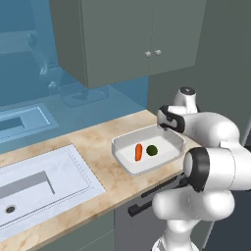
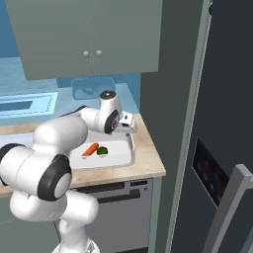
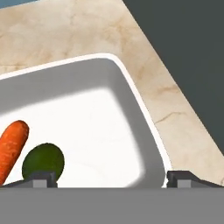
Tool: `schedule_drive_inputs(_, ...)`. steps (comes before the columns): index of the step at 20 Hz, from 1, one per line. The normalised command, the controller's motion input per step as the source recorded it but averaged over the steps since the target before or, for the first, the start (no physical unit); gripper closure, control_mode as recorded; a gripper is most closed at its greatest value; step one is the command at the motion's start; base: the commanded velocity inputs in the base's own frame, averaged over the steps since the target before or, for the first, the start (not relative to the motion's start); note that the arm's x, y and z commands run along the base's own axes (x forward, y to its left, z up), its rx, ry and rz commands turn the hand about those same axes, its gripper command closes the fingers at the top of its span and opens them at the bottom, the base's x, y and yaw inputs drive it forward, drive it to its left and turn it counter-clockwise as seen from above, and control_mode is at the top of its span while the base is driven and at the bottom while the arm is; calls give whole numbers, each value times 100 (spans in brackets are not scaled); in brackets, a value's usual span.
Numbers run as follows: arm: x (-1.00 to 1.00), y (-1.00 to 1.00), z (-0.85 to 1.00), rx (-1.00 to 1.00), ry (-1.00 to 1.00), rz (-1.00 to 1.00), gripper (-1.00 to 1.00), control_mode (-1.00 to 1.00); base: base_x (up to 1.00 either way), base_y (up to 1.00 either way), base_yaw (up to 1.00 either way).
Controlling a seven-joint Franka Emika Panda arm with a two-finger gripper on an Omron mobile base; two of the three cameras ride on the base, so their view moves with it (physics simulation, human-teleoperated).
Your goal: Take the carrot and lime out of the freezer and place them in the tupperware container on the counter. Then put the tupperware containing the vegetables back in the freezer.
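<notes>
the freezer stands shut beside the surface. on it sits the white container, holding the lime just beside the carrot. the claw hangs over them, spread wide, empty.

I've got the left base view sitting behind the arm on its left, looking forward and down across the counter toward the sink and the wall cupboards. The right base view rides on the other side, angled the same way, taking in the freezer at its right. Both share the tupperware container at the counter's end. The hand view looks steeply down from close above that tray's corner, with the gripper fingertips at its bottom edge.
</notes>
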Motion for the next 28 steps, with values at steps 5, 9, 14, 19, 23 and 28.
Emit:
schedule_drive_inputs(5, 3, -35, -21, 0, 6, 1, -100, -100, 0, 0, 0)
schedule_drive_inputs(9, 0, -22, -29, 0, 3, 3, -100, -100, 0, 0, 0)
schedule_drive_inputs(14, 4, -13, -31, 0, 0, 5, -100, -100, 0, 0, 0)
schedule_drive_inputs(19, 15, -15, -22, 0, 0, 6, -100, -100, 0, 0, 0)
schedule_drive_inputs(23, 17, -4, -21, 0, 0, 6, -100, -100, 0, 0, 0)
schedule_drive_inputs(28, 24, -6, -21, 0, 0, 5, -100, -100, 0, 0, 0)
